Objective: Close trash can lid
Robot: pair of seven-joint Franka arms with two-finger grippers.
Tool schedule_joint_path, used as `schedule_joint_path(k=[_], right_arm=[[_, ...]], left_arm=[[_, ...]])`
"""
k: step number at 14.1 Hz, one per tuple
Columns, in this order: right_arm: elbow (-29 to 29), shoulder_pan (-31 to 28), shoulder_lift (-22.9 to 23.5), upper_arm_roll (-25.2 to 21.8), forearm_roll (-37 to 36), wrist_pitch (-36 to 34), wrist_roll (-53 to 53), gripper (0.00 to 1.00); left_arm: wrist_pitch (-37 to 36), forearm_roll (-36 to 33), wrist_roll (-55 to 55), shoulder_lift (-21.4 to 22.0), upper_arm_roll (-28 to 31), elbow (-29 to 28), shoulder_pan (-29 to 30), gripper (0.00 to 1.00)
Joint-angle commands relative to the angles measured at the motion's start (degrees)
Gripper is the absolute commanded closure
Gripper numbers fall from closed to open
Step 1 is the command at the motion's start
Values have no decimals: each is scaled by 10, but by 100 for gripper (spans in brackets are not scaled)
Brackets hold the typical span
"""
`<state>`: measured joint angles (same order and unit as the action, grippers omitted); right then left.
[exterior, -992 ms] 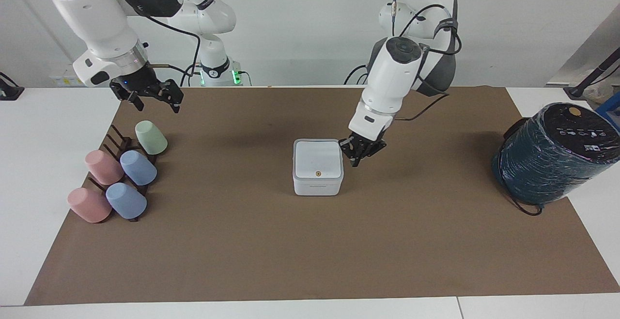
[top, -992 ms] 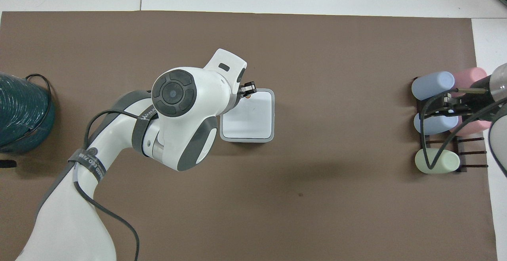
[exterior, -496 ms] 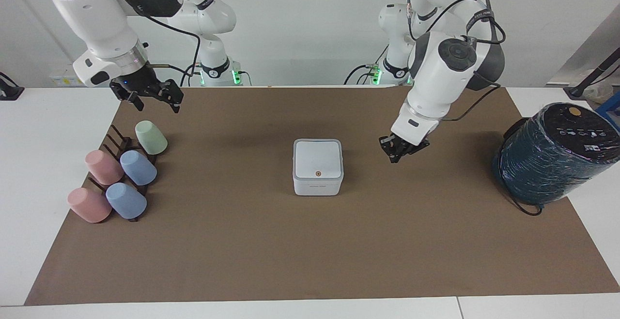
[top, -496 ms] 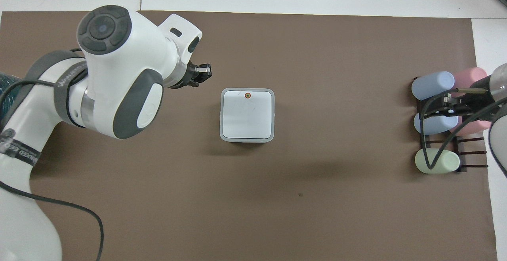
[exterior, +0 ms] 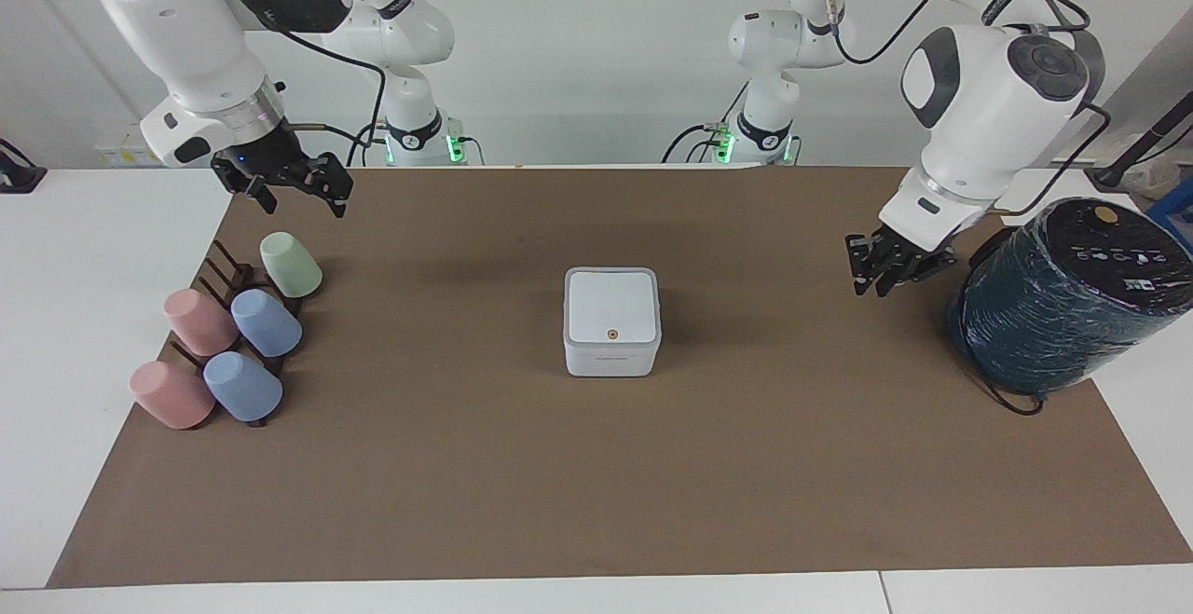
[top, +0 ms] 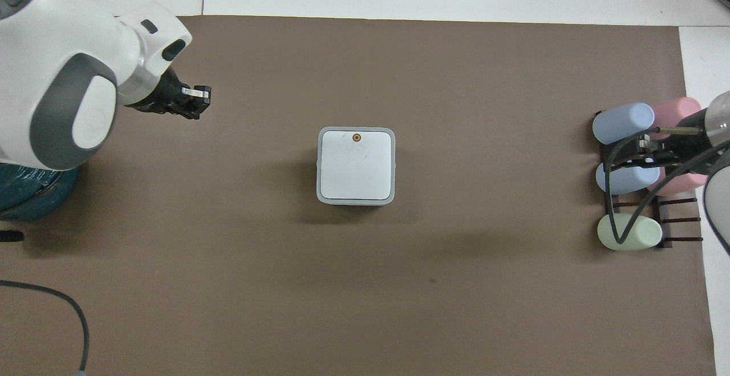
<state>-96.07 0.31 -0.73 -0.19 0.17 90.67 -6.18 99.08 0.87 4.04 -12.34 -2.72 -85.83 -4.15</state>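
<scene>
The trash can [exterior: 611, 360] is a small white square box in the middle of the brown mat, also seen in the overhead view [top: 356, 200]. Its lid [exterior: 611, 305] lies flat and shut on top, orange dot up, and shows in the overhead view [top: 356, 165]. My left gripper [exterior: 870, 288] is partly open and empty, in the air over the mat beside the dark teal cylinder, well apart from the can; it also shows in the overhead view [top: 197, 99]. My right gripper [exterior: 300, 202] is open and empty, waiting above the cup rack, and shows in the overhead view [top: 641, 153].
A large dark teal wrapped cylinder [exterior: 1062, 297] stands at the left arm's end of the mat. A dark rack [exterior: 224, 279] with several pastel cups lying on it sits at the right arm's end. A brown mat [exterior: 596, 484] covers the table.
My left gripper has drawn away from beside the trash can toward the teal cylinder and risen. The lid stays flat and shut. The right arm has not moved.
</scene>
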Motion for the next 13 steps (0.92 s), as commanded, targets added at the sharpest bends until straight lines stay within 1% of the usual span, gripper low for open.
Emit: schedule_joint_path(k=[1, 4, 6, 13], right_arm=[[-5, -6, -9, 4, 3, -3, 6, 0], [-5, -6, -9, 5, 3, -3, 6, 0], [-5, -6, -9, 5, 3, -2, 6, 0], [-5, -6, -9, 4, 3, -3, 6, 0]], left_arm=[[-8, -17, 38, 9, -7, -8, 26, 38], [-4, -28, 70, 9, -5, -7, 43, 19], [2, -32, 90, 12, -4, -6, 44, 0], [9, -31, 84, 17, -4, -11, 42, 0]])
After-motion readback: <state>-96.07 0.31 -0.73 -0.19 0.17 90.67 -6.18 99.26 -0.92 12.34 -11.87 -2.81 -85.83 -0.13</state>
